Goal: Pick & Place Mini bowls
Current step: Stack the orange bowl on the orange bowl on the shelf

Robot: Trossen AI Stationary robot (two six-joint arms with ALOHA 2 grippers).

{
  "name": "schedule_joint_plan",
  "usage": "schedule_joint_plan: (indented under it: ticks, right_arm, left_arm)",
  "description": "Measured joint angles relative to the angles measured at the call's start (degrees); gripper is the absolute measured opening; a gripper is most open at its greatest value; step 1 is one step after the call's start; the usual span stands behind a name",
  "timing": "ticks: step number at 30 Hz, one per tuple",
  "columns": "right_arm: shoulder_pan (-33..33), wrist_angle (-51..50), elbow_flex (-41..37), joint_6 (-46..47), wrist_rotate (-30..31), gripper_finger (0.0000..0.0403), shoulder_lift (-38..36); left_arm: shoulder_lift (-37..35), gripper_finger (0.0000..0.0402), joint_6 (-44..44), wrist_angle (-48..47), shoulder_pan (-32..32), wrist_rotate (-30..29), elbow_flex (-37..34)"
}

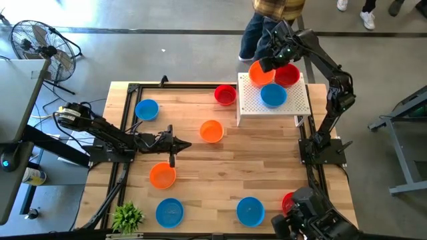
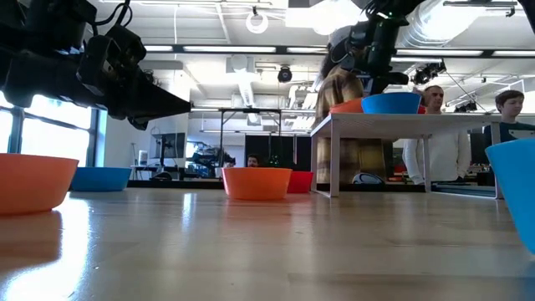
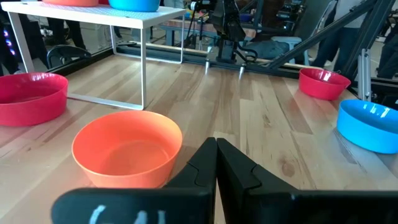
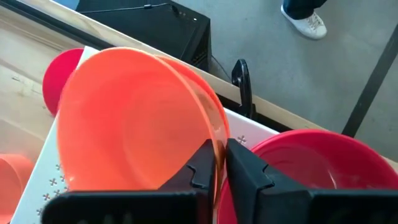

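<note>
Mini bowls (image 1: 211, 131): four blue, four orange, three red.

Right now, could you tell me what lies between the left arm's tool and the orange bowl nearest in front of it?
Only bare wooden tabletop. In the high view, the left tool, shut and empty, points at the small round orange plastic bowl across a clear gap.

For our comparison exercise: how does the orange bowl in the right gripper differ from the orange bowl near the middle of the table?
The gripped orange bowl is tilted, pinched at its rim by the right gripper, over the white perforated box. The central orange bowl rests upright, untouched, on the wooden table. They share colour and shape.
</note>
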Motion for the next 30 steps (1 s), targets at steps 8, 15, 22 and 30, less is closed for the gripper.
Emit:
schedule_joint_plan:
  ticks: [8,15,22,30]
  right_arm:
    - [0.0,1.0,0.0,-0.1,-0.9,0.0037,0.0]
    - [0.1,1.1,0.0,-0.4,-0.9,0.0003,0.0]
    - [0.7,2.2,-0.5,0.2,-2.3,0.0001,0.0]
    - [1.0,7.0,-6.0,0.4,-2.6,0.0004,0.0]
  left_arm:
    - [0.0,0.0001,0.0,0.0,0.0,0.0,0.0]
    - [0.0,0.0001,0.0,0.0,0.0,0.0,0.0]
    - [0.0,0.0001,0.0,0.0,0.0,0.0,0.0]
    - [0.0,0.0001,0.0,0.0,0.0,0.0,0.0]
